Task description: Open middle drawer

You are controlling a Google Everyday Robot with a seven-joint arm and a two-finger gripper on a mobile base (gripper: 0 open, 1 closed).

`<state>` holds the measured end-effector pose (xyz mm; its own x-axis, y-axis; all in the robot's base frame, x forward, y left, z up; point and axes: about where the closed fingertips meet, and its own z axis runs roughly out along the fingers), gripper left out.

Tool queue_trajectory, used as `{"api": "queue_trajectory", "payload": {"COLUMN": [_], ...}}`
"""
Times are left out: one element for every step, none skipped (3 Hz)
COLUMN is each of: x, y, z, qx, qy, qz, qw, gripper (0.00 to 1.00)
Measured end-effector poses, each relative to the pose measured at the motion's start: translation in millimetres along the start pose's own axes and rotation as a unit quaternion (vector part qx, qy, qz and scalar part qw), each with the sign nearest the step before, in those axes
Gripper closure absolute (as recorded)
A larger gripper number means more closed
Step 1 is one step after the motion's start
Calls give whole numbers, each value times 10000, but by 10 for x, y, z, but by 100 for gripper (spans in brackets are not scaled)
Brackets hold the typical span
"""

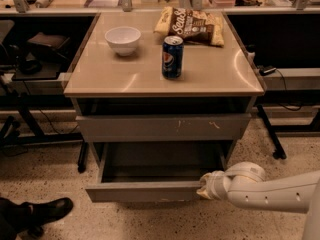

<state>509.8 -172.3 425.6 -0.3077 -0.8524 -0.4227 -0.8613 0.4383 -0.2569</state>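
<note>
The middle drawer [145, 190] stands pulled out at the bottom of the grey cabinet. Its plain face is towards me, and its wide shallow tray [160, 164] shows nothing inside. My gripper [205, 186] is at the right end of that drawer face, against its top edge. The white arm [265, 191] reaches in from the lower right. Above the open drawer is a larger shut drawer face [162, 127] with pale scratch marks. A dark narrow slot lies under the tabletop.
On the tan tabletop [100, 79] are a white bowl [123, 39], a blue soda can [172, 57] and a chip bag [192, 25]. A black shoe [37, 211] is on the floor at lower left. Dark desk frames and cables flank the cabinet.
</note>
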Motion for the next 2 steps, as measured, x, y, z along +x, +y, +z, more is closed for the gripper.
{"api": "queue_trajectory", "payload": {"x": [-8,97], "y": [-5,118], "z": [-16,-119], "qx": [0,38], "qy": [0,-342], "qz": [0,-98], "qw": [10000,9994], "gripper": [100,100]}}
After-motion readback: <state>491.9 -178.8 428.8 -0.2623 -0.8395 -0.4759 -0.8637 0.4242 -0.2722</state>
